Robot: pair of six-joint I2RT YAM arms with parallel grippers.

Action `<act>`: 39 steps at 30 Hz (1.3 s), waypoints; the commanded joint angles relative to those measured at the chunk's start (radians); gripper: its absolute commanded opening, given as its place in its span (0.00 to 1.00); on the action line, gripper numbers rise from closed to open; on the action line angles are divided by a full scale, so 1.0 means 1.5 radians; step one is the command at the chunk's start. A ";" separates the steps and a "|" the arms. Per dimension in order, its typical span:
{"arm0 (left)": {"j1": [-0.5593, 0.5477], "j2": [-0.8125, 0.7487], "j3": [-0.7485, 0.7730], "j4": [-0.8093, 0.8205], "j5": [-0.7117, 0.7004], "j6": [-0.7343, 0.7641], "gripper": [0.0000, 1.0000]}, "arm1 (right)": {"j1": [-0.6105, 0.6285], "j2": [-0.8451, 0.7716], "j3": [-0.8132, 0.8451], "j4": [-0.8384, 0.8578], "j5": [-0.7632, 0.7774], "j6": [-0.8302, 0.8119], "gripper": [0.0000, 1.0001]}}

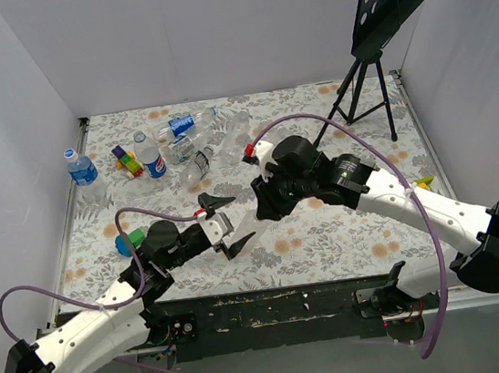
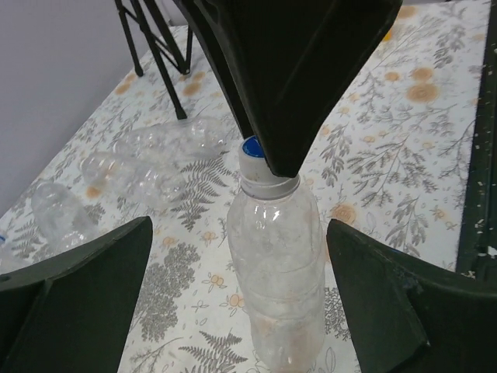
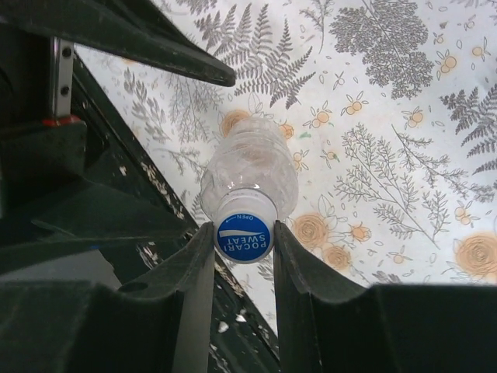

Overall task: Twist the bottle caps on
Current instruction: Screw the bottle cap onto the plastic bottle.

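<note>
Shows a clear bottle (image 2: 276, 272) held in the air above the flowered desk (image 2: 404, 155), its blue cap (image 3: 243, 237) pinched from above in the clenched right gripper (image 3: 243, 227). Has the left gripper (image 2: 238, 233) released and spread wide, one finger on either side of the bottle's body, touching neither side. Includes other bottles (image 1: 191, 148), some lying and some standing, at the desk's far left beside small toy blocks (image 1: 127, 161), well apart from both grippers, and a black tripod stand (image 1: 365, 88) at the far right.
</note>
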 commanded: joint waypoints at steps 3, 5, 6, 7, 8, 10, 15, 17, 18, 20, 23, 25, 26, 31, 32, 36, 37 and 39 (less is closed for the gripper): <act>0.074 0.007 0.061 -0.044 0.259 -0.064 0.96 | -0.006 -0.033 0.065 -0.070 -0.124 -0.240 0.01; 0.097 0.034 0.079 -0.060 0.351 -0.079 0.96 | -0.006 -0.036 0.073 -0.081 -0.163 -0.283 0.01; 0.107 0.046 0.087 -0.063 0.373 -0.087 0.96 | -0.006 -0.036 0.074 -0.085 -0.182 -0.302 0.01; 0.116 0.056 0.092 -0.066 0.413 -0.092 0.96 | -0.007 -0.038 0.076 -0.091 -0.199 -0.322 0.01; 0.122 0.066 0.096 -0.061 0.435 -0.100 0.96 | -0.007 -0.038 0.079 -0.097 -0.217 -0.338 0.01; 0.134 0.080 0.095 -0.047 0.478 -0.115 0.96 | -0.007 -0.037 0.084 -0.106 -0.256 -0.370 0.01; 0.138 0.105 0.097 -0.038 0.552 -0.120 0.94 | -0.006 -0.039 0.096 -0.114 -0.309 -0.418 0.01; 0.138 0.118 0.098 -0.030 0.568 -0.127 0.93 | -0.007 -0.039 0.098 -0.116 -0.324 -0.434 0.01; 0.138 0.123 0.097 -0.023 0.576 -0.135 0.93 | -0.007 -0.039 0.100 -0.116 -0.333 -0.438 0.01; 0.138 0.140 0.099 -0.011 0.590 -0.147 0.90 | -0.007 -0.037 0.100 -0.117 -0.345 -0.447 0.01; 0.138 0.165 0.105 -0.003 0.608 -0.156 0.86 | -0.007 -0.033 0.101 -0.121 -0.355 -0.456 0.01; 0.138 0.175 0.109 0.002 0.612 -0.164 0.84 | -0.007 -0.031 0.102 -0.124 -0.360 -0.459 0.01; 0.138 0.178 0.108 0.008 0.614 -0.171 0.83 | -0.007 -0.030 0.102 -0.125 -0.363 -0.460 0.01; 0.138 0.170 0.099 0.046 0.616 -0.202 0.82 | -0.006 -0.022 0.100 -0.134 -0.368 -0.468 0.01; 0.138 0.168 0.097 0.052 0.616 -0.205 0.82 | -0.007 -0.023 0.101 -0.135 -0.369 -0.469 0.01; 0.138 0.171 0.096 0.064 0.618 -0.221 0.81 | -0.006 -0.020 0.100 -0.135 -0.373 -0.470 0.01; 0.138 0.174 0.098 0.063 0.618 -0.223 0.81 | -0.006 -0.019 0.099 -0.135 -0.374 -0.470 0.01; 0.138 0.179 0.099 0.064 0.619 -0.230 0.79 | -0.006 -0.019 0.099 -0.133 -0.376 -0.471 0.01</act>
